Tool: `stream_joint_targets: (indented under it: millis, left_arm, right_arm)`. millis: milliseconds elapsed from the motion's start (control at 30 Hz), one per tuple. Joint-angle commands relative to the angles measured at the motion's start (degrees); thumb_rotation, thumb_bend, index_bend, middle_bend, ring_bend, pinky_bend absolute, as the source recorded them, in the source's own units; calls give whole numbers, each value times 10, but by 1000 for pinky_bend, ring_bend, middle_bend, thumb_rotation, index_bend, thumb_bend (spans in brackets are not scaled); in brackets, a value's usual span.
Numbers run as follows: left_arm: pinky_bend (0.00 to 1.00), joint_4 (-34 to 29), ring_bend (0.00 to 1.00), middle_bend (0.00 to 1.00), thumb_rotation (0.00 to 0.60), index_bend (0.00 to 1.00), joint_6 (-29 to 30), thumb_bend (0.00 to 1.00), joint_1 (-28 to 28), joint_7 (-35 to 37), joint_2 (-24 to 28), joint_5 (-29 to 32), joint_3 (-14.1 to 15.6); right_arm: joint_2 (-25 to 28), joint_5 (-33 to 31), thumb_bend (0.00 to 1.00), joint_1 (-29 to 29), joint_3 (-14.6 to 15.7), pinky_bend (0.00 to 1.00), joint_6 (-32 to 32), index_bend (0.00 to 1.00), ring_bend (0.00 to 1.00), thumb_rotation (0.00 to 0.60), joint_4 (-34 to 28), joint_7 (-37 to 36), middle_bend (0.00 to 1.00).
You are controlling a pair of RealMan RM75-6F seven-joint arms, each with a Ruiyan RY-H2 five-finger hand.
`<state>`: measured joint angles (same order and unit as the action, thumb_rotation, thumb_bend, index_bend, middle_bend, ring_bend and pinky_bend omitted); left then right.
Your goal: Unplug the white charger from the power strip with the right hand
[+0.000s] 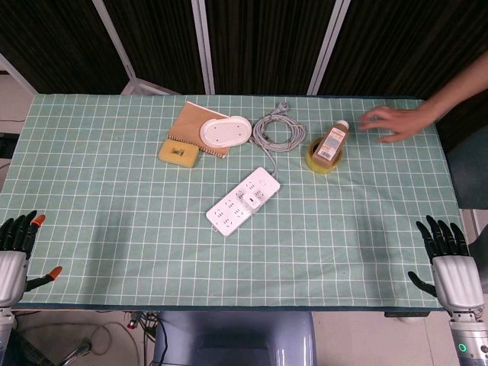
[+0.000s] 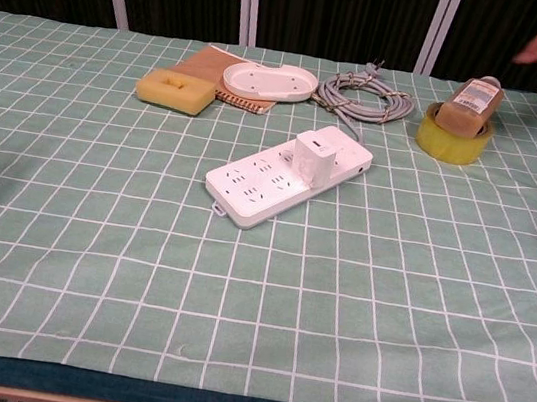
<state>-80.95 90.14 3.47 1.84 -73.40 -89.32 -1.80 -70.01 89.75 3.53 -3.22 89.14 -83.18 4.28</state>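
Observation:
A white power strip (image 1: 242,201) (image 2: 287,174) lies diagonally in the middle of the green checked tablecloth. A white cube charger (image 1: 251,200) (image 2: 317,156) is plugged into it, standing upright near its far end. My right hand (image 1: 448,262) rests at the table's near right corner, fingers spread, holding nothing, far from the strip. My left hand (image 1: 15,255) sits at the near left edge, fingers apart and empty. Neither hand shows in the chest view.
Behind the strip lie a coiled grey cable (image 1: 277,131) (image 2: 365,96), a white oval tray (image 1: 225,132) (image 2: 269,81) on a brown notebook (image 1: 192,120), and a yellow sponge (image 1: 178,152) (image 2: 175,89). A bottle (image 1: 331,142) (image 2: 471,100) leans on a yellow tape roll (image 2: 452,139). A person's hand (image 1: 393,122) reaches in at the far right.

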Motion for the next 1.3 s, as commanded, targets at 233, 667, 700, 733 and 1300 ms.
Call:
stream_joint_targets:
  millis: [233,667,700,733,1300]
  left_arm:
    - [0,0,0,0,600,0,0,0,0,-2,-1,-4,2]
    - [0,-26,0,0,600,0,-28,198,21,-48,-11,-37,18]
    - [0,-33,0,0,600,0,-34,251,28,-58,-11,-42,18]
    - [0,-42,0,0,600,0,-41,296,37,-70,-10,-49,16]
    - [48,-196,0,23,600,43,-305,461,219,-298,-79,28,-55]
  right_arm:
    - [0,3,216,0,1,0,1,0,0,600,-1,0,0]
    - [-1,14,216,3,7,0,-2,0,0,600,-11,0,0]
    - [0,14,216,5,6,0,-4,0,0,600,-14,1,0]
    - [1,14,216,8,4,0,-6,0,0,600,-18,2,0]
    - [60,14,216,94,-51,0,-90,0,0,600,-206,166,0]
